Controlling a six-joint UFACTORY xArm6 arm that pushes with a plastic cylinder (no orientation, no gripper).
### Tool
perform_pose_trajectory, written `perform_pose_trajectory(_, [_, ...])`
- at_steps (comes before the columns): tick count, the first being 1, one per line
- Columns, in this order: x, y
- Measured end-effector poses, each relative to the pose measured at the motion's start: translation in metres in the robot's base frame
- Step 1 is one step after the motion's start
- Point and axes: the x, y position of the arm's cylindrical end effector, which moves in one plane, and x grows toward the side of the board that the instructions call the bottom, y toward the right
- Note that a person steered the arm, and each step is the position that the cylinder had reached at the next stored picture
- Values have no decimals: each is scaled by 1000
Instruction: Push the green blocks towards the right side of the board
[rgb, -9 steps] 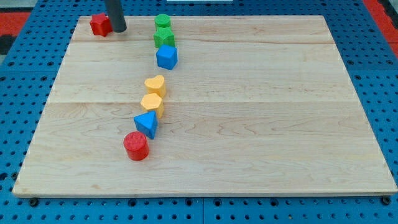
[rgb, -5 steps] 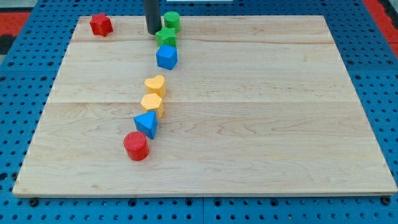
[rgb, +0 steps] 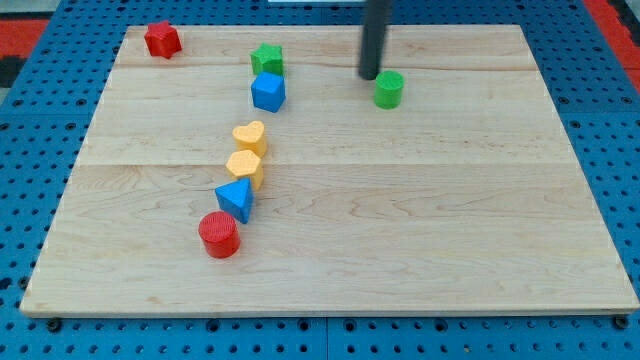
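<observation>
Camera view, rod cut off at top, my tip (rgb: 371, 76) just upper-left of green cylinder (rgb: 389, 89)

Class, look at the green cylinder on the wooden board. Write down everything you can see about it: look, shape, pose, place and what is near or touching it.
The green cylinder is a short, solid-looking round block, plastic by its look, standing upright with its flat top showing. It sits in the upper part of the wooden board, right of centre, apart from every other block. My tip stands just to its upper left, very close; whether they touch cannot be told. The green star-like block lies well off to the view's left.
</observation>
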Motion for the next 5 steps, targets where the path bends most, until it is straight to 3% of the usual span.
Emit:
perform_pose_trajectory(1, [15, -67])
perform_pose_trajectory(2, [4, -119])
perform_pose_trajectory(4, [-64, -52])
perform_pose_trajectory(5, [-62, -35])
